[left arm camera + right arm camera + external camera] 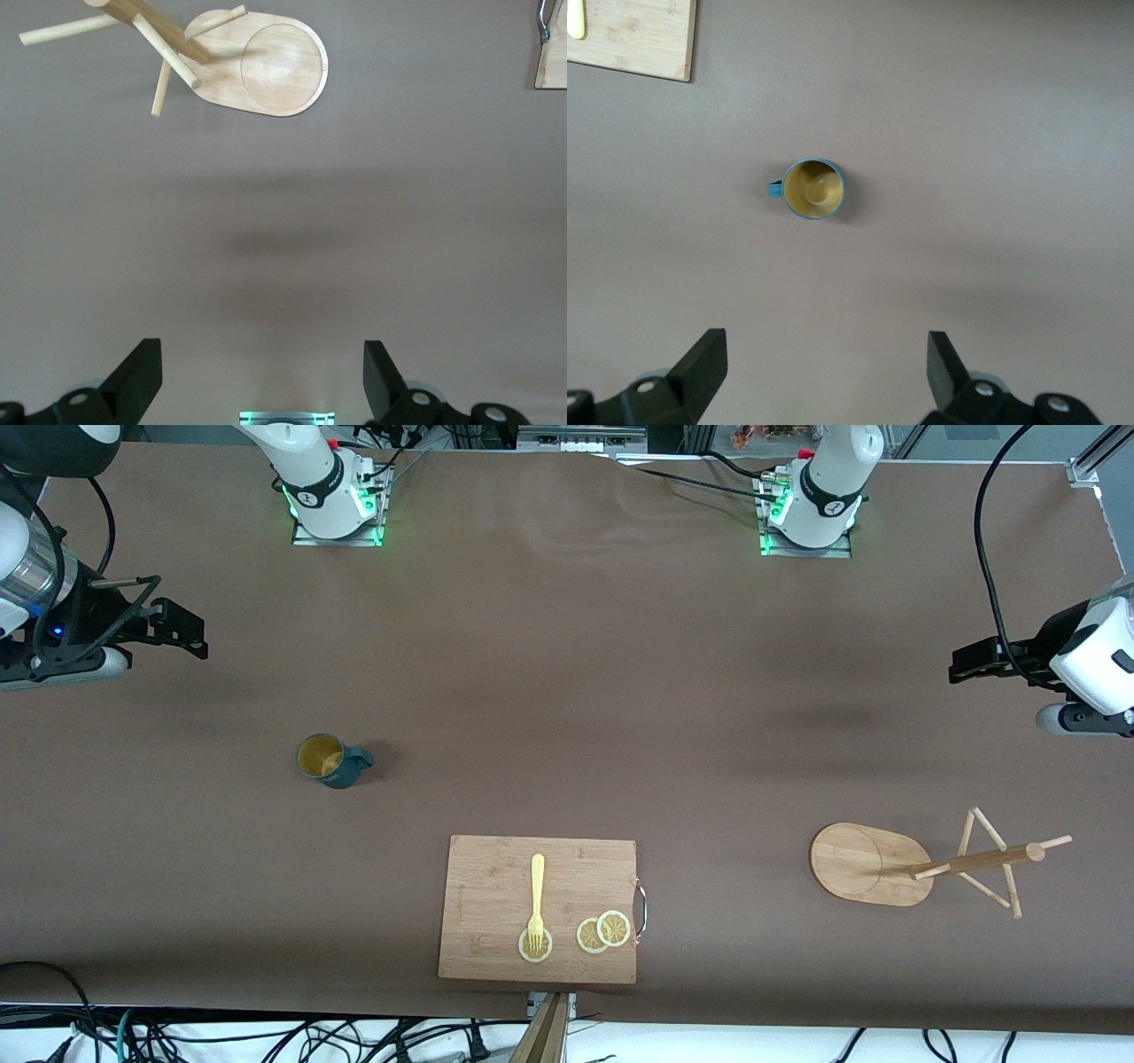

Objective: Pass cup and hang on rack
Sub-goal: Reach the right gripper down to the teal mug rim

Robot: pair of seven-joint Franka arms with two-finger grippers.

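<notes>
Nothing on this task is done yet, going by what you can see.

The cup [330,761] stands upright on the desk [567,646] toward the right arm's end, mouth up, handle pointing toward the left arm's end, empty inside (yellow lining shows clean in the right wrist view [813,189]). Nothing touches it.

The rack [921,865] stands on the desk toward the left arm's end, oval base flat, pole and pegs bare. No cup on any peg. The left wrist view shows the same: base [266,66] and pegs, nothing hung.

Right tool [182,631] hangs high over the desk's edge at its own end, well apart from the cup, fingers [700,367] spread wide, holding nothing. Left tool [974,664] is likewise up over its end of the desk, near the rack but not over it, fingers [137,376] wide, empty.

Between them, nearer the front camera, sits a board [538,909] with a fork [536,899] and lemon slices [603,931] (not part of your job, just keep clear of it).

What's left, as I judge it: all of it. Right arm picks the cup, hands it over mid-desk, left arm takes it and hooks the handle on a peg. Handle orientation will matter at the handover, so plan your grasp on the rim or body and leave the handle free for the peg.
</notes>
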